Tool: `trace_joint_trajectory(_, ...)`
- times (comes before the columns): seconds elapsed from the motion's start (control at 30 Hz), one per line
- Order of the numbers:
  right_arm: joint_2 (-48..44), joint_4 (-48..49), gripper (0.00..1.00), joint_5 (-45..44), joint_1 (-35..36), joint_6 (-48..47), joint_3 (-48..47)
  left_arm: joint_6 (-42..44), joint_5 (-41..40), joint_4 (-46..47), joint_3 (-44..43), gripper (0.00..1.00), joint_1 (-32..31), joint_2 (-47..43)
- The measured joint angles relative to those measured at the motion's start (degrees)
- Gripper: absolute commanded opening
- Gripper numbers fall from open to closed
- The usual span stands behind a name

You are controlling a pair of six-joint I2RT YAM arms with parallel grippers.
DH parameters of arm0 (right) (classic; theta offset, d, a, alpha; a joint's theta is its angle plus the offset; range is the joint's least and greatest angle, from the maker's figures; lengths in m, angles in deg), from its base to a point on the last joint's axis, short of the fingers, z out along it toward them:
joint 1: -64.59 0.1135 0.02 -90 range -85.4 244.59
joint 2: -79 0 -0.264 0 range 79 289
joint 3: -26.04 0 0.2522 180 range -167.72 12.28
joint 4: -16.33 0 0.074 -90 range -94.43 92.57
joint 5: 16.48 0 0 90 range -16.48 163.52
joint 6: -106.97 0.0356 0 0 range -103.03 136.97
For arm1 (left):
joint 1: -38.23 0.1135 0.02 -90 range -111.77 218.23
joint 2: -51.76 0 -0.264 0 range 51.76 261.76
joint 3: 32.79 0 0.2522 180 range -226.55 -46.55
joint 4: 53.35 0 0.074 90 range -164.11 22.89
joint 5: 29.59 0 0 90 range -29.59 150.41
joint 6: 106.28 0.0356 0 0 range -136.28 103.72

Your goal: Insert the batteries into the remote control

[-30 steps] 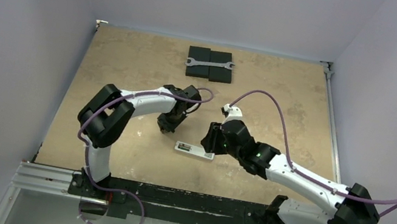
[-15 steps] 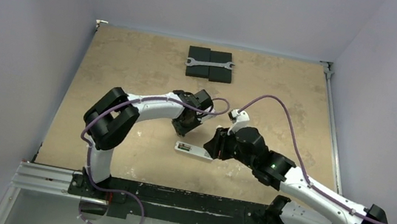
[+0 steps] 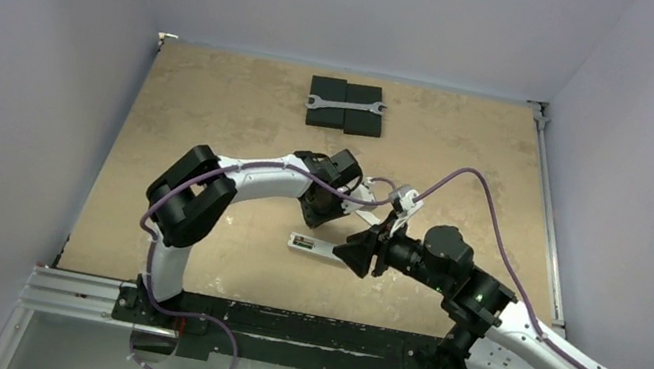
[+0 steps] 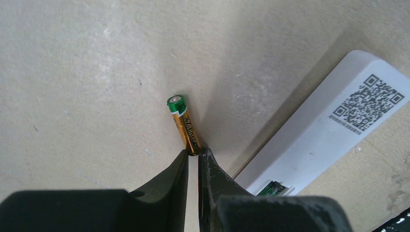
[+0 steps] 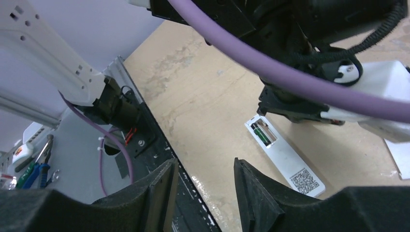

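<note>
Between the almost closed fingertips of the left gripper [image 4: 193,157], the near end of the gold battery [image 4: 184,123] is pinched. In the left wrist view its long axis runs from the tips toward 11 o'clock, with the green-capped end farthest out. The remote control [image 4: 319,130] is found just beside it, at about 3 o'clock from the tips. It lies back side up with its printed code [image 4: 368,102] showing, its length slanted from 7 toward 1 o'clock. Its open battery bay [image 4: 271,187] sits at the near end, at roughly 4 o'clock from the fingers.

In the right wrist view a dark green battery [image 5: 261,133] is seen already seated in that bay. The left arm is judged the nearer one, being stretched across and bent down over the bay end. A swing toward 4 o'clock, and a turn of the battery into line with the remote's length, is judged to be needed. The right gripper [image 5: 205,166] is held part open with nothing between its fingers, high above the remote's other end.
</note>
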Motion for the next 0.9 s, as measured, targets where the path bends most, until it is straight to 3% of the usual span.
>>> trace_joint_trajectory(0.53, -2.1, 0.2, 0.63, 3.0, 0.0, -3.2, 0.0, 3.6, -0.5, 0.7, -3.7, 0.20, -2.3, 2.8)
trace_joint_trajectory(0.9, -2.5, -0.7, 0.68, 3.0, 0.0, -3.9, 0.0, 3.5, -2.2, 1.2, -3.7, 0.38, -2.8, 2.6)
